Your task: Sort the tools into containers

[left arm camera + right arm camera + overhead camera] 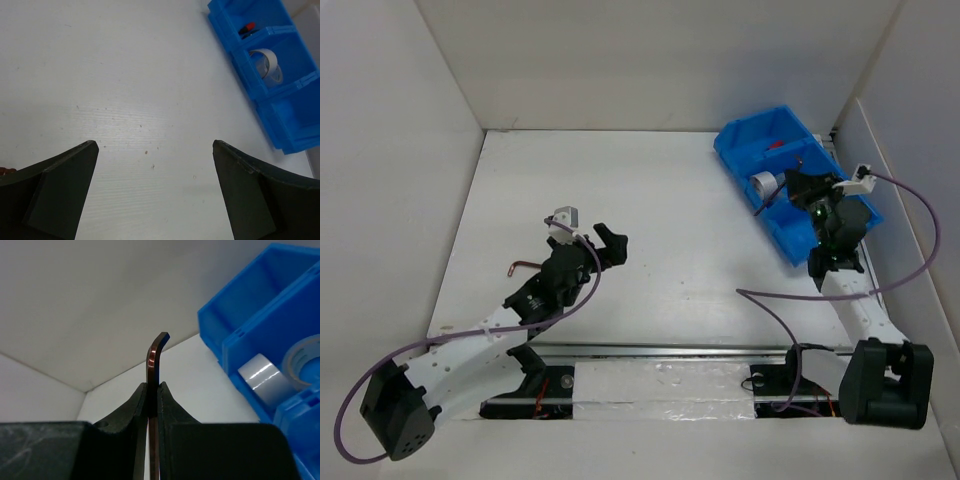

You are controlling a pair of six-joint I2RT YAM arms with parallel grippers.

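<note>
Bin: a blue bin (732, 150) with three compartments in a row stands at the far right of the counter (650, 220), close to the right wall.
Far compartment: holds a red-handled screwdriver (246, 27).
Middle compartment: holds a silver-grey tape roll (267, 65), leaning on its side.
Right pincer (152, 387): clamped on a thin dark hex key (154, 352), whose bent end sticks out past the fingertips. It hangs over the near half of the bin, but I cannot tell over which compartment.
Left pincer (155, 190): spread wide with nothing between its fingers, above bare counter and well apart from the bin.
Other things: a purple cable (910, 215) loops beside the right arm. A thin reddish bent item (520, 265) lies near the left arm, too small to identify.
</note>
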